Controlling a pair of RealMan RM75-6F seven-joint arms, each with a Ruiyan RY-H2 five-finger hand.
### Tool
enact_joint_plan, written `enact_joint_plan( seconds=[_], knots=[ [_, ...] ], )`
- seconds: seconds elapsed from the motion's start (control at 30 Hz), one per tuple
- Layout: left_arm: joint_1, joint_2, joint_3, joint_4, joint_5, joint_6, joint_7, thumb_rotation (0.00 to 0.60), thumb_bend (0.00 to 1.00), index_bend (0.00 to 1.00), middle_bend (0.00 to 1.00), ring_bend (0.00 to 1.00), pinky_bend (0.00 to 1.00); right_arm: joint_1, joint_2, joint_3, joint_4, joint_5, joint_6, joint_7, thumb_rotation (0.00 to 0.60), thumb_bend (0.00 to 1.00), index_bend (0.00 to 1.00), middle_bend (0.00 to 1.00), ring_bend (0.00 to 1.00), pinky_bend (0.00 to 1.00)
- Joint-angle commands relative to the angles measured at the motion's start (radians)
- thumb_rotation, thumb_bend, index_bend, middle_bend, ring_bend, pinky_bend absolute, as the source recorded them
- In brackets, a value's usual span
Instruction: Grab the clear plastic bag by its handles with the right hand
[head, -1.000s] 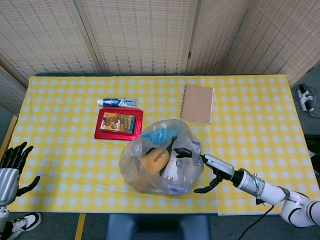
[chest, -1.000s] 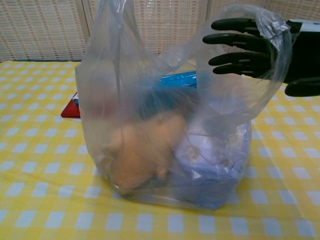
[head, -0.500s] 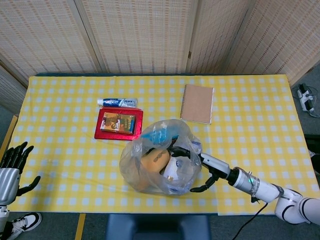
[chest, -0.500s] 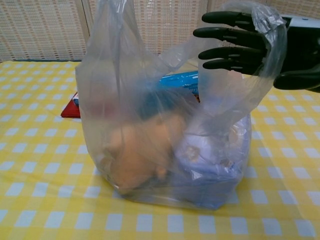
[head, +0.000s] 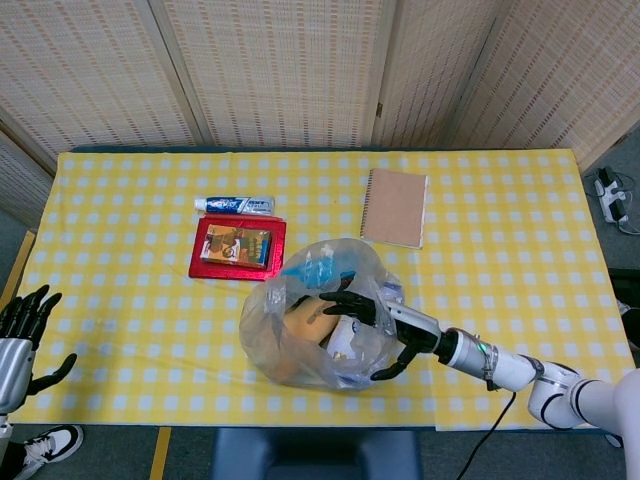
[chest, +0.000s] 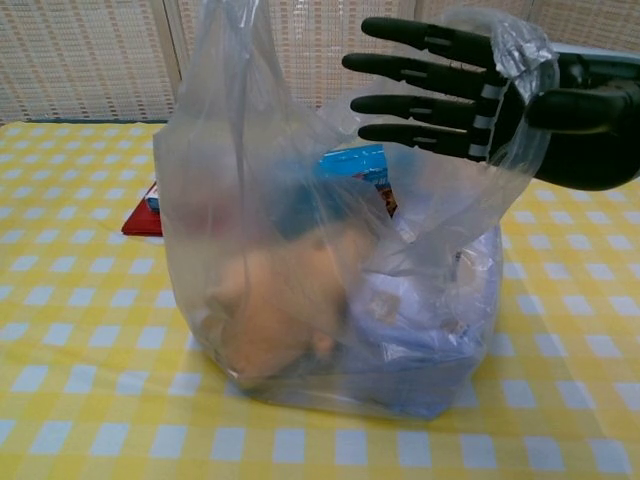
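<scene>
The clear plastic bag (head: 310, 320) stands near the table's front edge, holding an orange lump and blue-white packets. In the chest view the bag (chest: 320, 290) fills the frame, with one handle (chest: 225, 60) rising at the left and the other handle loop (chest: 525, 60) at the right. My right hand (chest: 470, 100) reaches in from the right with fingers straight and spread, passing through that right loop; the plastic drapes over its fingers (chest: 430, 75). From above, the right hand (head: 365, 315) lies over the bag's mouth. My left hand (head: 20, 335) hangs open off the table's left front corner.
A red box (head: 238, 247) and a toothpaste tube (head: 235, 205) lie behind the bag to the left. A brown spiral notebook (head: 395, 207) lies behind it to the right. The yellow checked table (head: 120, 300) spreads wide on both sides.
My right hand has slid leftward, its straight fingers going further through the right handle loop and over the bag's mouth. The left hand has stayed still.
</scene>
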Motion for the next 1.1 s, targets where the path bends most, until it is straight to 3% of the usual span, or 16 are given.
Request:
enact_joint_plan(
  seconds=[0.03,0.27,0.8,1.1],
  knots=[
    [0.001,0.002,0.0,-0.001,0.001,0.002,-0.003,0.6,0.32,0.0,0.03,0.02,0.05,0.015,-0.012,0.005,0.007,0.008,-0.003,0.022,0.6,0.19,0.0,0.0,0.07,0.0],
    [0.008,0.008,0.001,-0.001,0.001,0.01,-0.018,0.6,0.32,0.0,0.03,0.02,0.05,0.043,-0.036,0.019,0.006,0.031,-0.033,0.0,0.6,0.19,0.0,0.0,0.16,0.0],
    [0.023,0.026,0.005,-0.003,0.005,0.026,-0.052,0.6,0.32,0.0,0.03,0.02,0.05,0.103,-0.016,0.035,-0.133,0.041,-0.153,-0.302,0.6,0.19,0.0,0.0,0.14,0.0],
    [0.027,0.029,0.005,-0.006,0.007,0.03,-0.054,0.6,0.32,0.0,0.03,0.02,0.05,0.121,0.0,0.054,-0.181,0.061,-0.176,-0.364,0.6,0.19,0.0,0.0,0.14,0.0]
  ],
)
